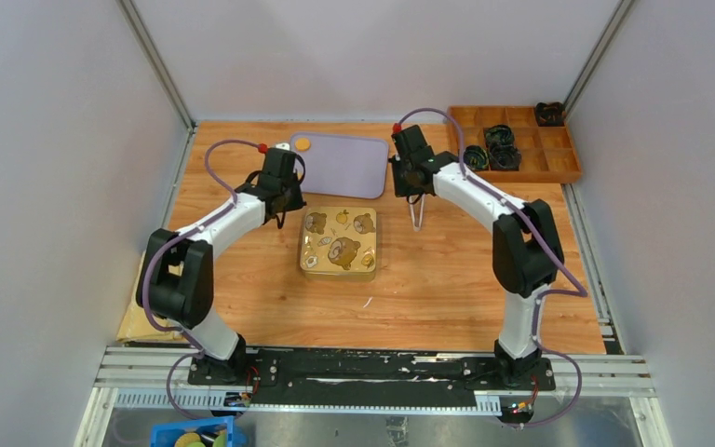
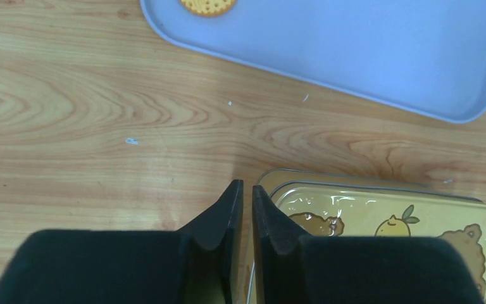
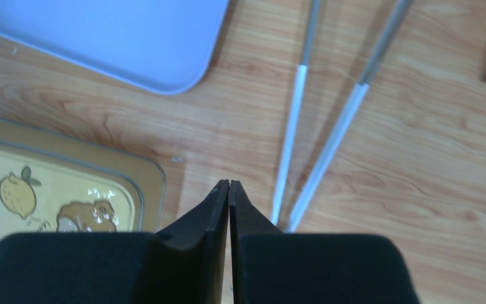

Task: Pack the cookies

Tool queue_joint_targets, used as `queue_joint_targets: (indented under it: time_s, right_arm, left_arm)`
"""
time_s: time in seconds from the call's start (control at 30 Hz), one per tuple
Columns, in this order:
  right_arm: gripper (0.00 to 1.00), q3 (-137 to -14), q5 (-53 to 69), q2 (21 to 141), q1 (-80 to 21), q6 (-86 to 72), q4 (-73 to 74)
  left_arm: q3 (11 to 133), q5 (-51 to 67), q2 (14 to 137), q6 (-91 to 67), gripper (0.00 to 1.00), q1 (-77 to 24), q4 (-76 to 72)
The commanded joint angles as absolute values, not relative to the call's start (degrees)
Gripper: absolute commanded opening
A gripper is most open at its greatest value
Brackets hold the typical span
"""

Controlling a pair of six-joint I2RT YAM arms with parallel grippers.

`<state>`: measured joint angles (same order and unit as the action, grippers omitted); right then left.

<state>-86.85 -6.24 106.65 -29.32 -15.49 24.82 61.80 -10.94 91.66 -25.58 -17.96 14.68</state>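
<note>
Cookies: two cookies are in view. They lie flat at the left end of the tray (image 1: 354, 172), close to the rim and well apart from the tin (image 1: 339, 239).
Left gripper (image 2: 247, 190): the fingers are drawn almost together with only a slit between them. Nothing is in them, and they hang over the table (image 1: 447, 279) at the tin's corner.
Right gripper (image 3: 229, 185): the fingertips touch and hold nothing. It sits just beside the tongs (image 3: 310, 145), which lie on the wood.
Risk, pick: fingers this close cannot take a cookie, and going down on it like this would probably push it into the rim or crack it.
Risk, tongs: a sideways sweep by the right arm may knock them away.
Risk, tin: if a lid is on, nothing can go in, and a nudge on the corner may slide the tin.
Unclear, tin: the glare hides whether the bear print is on a lid or on the tin's floor, and whether cookies are inside.
Cut off: the left wrist view shows only part of one cookie.
Hard to make out: there are dark bundles in the box (image 1: 551, 156).
</note>
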Motion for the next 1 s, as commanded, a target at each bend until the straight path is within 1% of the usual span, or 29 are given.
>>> queue_joint_targets:
  time_s: [0.0,0.03,0.27,0.5,0.63,0.77,0.97]
  right_arm:
    - [0.02,-92.4,-0.9,113.0,-29.2,-15.7,25.8]
    - [0.0,-93.6,-0.9,114.2,-29.5,-15.7,25.8]
    - [0.0,-101.0,3.7,120.6,-31.0,-15.9,25.7]
    - [0.0,-102.4,8.9,123.6,-33.0,-17.1,25.1]
    - [0.0,-99.1,10.4,123.0,-35.1,-16.9,25.2]
    - [0.0,-92.8,12.8,120.6,-36.1,-18.3,24.1]
    - [0.0,-85.5,12.1,115.7,-36.9,-19.0,22.3]
  left_arm:
    - [59.5,-7.7,93.4,-26.7,0.15,-17.6,11.3]
    - [59.0,-7.1,93.7,-26.7,0.14,-17.6,10.3]
    - [60.1,-3.7,98.5,-26.3,0.1,-17.6,5.3]
    - [59.3,0.8,100.4,-26.6,0.07,-17.6,2.3]
    - [56.9,2.7,98.9,-27.0,0.06,-17.8,2.1]
    - [55.0,2.5,96.5,-27.1,0.06,-18.4,2.8]
    - [52.3,2.9,92.9,-28.2,0.04,-21.2,4.4]
